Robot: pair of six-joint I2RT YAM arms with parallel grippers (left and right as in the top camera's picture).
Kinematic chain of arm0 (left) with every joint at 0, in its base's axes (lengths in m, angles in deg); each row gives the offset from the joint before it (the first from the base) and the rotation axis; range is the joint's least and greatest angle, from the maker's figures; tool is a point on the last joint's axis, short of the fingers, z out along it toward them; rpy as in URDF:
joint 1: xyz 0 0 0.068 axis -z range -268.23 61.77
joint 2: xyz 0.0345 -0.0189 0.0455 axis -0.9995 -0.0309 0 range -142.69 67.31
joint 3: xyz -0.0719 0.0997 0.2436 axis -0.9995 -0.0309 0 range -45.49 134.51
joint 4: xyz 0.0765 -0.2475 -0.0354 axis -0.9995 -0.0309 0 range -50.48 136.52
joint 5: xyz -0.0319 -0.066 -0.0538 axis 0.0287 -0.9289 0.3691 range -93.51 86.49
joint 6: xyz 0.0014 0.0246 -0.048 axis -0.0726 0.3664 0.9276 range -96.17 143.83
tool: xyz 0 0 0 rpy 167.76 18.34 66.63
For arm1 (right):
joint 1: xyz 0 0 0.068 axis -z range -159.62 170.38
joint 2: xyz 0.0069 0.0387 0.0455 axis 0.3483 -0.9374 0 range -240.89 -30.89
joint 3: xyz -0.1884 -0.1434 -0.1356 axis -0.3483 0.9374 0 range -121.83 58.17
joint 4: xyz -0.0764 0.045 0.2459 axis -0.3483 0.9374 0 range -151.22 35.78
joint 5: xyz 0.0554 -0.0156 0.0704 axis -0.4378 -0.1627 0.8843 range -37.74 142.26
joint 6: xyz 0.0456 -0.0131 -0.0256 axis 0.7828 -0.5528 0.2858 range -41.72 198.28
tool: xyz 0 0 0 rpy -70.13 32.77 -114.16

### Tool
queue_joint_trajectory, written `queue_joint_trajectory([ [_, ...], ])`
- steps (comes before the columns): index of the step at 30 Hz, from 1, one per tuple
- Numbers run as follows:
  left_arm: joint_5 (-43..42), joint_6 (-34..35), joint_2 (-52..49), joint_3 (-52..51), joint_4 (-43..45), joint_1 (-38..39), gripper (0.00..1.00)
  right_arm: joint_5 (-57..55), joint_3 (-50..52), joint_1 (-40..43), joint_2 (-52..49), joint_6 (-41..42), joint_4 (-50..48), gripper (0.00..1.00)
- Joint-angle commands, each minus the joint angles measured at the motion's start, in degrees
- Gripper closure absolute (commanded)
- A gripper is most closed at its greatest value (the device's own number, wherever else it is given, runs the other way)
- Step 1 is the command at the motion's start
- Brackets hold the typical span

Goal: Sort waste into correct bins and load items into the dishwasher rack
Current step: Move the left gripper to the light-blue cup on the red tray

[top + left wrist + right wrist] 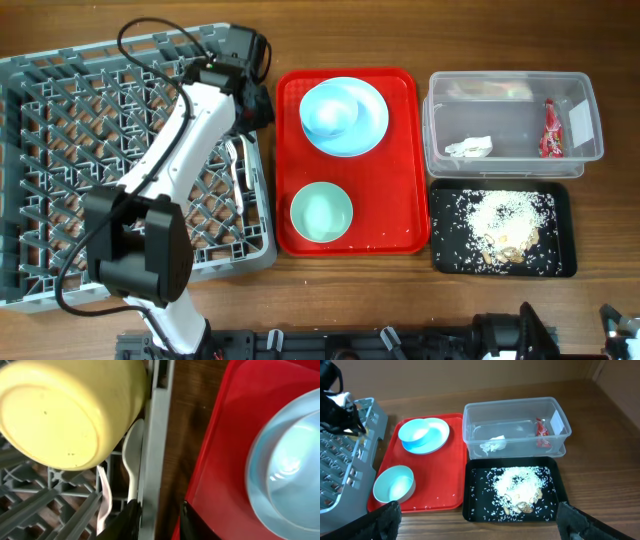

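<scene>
The left arm reaches across the dishwasher rack (60, 150) to its far right corner, next to the red tray (400, 215). The left fingers (157, 521) stand a little apart over the rack's right wall with nothing between them but that rim. The yellow cup (65, 410) lies free just inside the wall, tipped so its base faces the wrist camera. The white spoon (132, 455) rests against the wall beneath the cup, bowl end uppermost. A second pale handle lies beside it, and whether that is the fork I cannot tell

On the red tray, the pale-blue plate (372, 118) sits at the far end with a teal bowl (328, 110) on its left part. A second teal bowl (320, 212) stands alone at the near end. A few white grains speckle the tray's near edge

To the right of the tray, the clear tub (510, 95) holds the crumpled white tissue (468, 148) near its left end. The red wrapper (549, 132) stands against its right end beside the white label. The black tray (445, 250) sits just in front of the tub. It carries the heap of rice grains (505, 215) with brownish scraps at the heap's near side and loose grains scattered around

The right fingers (479, 510) are spread wide and empty, high over the near edge of the bench (420, 40), well apart from every item
</scene>
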Motion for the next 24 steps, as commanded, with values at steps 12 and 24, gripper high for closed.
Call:
queue_joint_trajectory([
  [12,1.0,1.7,-0.3,-2.9,-2.5,0.5,0.89,0.5,0.2,-0.2,0.6,0.3,0.0,0.00],
  [24,1.0,-1.3,-0.3,-2.9,-2.2,7.7,0.91,0.5,0.2,-0.2,0.6,0.3,0.0,0.00],
])
